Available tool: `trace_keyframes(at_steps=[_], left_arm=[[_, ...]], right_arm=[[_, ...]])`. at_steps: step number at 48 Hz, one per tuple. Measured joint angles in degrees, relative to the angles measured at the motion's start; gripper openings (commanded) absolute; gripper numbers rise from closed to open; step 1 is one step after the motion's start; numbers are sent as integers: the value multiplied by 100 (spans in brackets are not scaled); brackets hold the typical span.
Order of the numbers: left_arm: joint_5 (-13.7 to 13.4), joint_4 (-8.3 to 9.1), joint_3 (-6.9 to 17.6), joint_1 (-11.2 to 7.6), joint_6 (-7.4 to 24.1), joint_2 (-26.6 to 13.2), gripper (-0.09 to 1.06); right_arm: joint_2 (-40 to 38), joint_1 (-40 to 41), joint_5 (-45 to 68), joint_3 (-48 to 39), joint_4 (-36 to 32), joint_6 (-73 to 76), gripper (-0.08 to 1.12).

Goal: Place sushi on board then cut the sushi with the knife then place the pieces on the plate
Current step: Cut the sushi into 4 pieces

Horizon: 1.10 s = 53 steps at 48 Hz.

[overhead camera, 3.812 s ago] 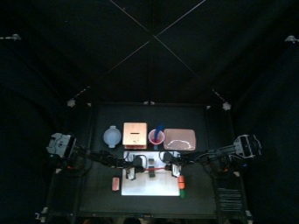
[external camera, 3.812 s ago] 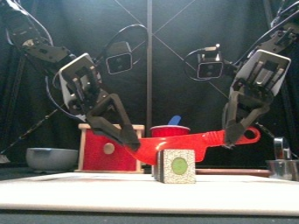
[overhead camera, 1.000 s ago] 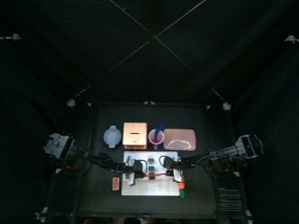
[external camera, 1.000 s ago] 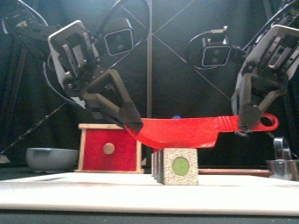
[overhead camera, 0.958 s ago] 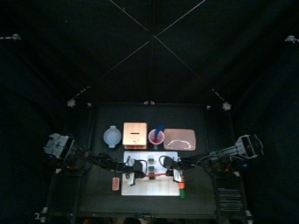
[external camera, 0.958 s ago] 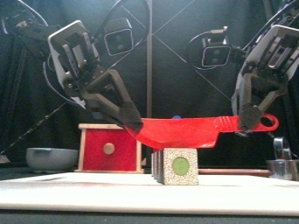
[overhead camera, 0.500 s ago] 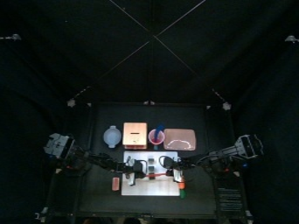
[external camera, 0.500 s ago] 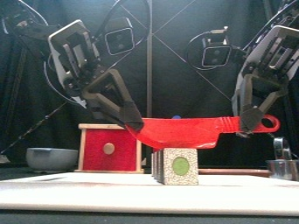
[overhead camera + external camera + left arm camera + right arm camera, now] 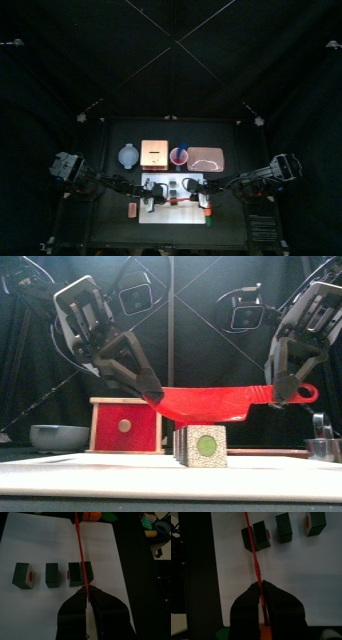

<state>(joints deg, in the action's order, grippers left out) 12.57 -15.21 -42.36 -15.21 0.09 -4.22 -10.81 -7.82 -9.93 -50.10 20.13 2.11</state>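
The sushi (image 9: 203,444) is stood on the white board (image 9: 80,476) at the front, under the red knife (image 9: 214,403), which is clamped at tip and handle by the left gripper (image 9: 148,394) and right gripper (image 9: 283,395). The blade should be kept level and pressed down along a seam. Behind, the pink tray (image 9: 205,159) is seen bare and a blue knife (image 9: 181,150) is kept in the red cup (image 9: 178,157).

At my left gripper (image 9: 150,394) I see a red knife (image 9: 214,404); below it, sushi (image 9: 203,446) faced pale and speckled, green centre; white board (image 9: 80,472).
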Motion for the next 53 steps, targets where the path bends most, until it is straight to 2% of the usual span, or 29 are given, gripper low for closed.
trace_keyframes(at_steps=[14, 53], left_arm=[[-9, 9, 0, 70, 9, 0, 41], [-9, 9, -9, 79, -18, -70, 41]], right_arm=[[0, 0, 26, 0, -18, 0, 33], [185, 0, 44, 0, 0, 9, 33]])
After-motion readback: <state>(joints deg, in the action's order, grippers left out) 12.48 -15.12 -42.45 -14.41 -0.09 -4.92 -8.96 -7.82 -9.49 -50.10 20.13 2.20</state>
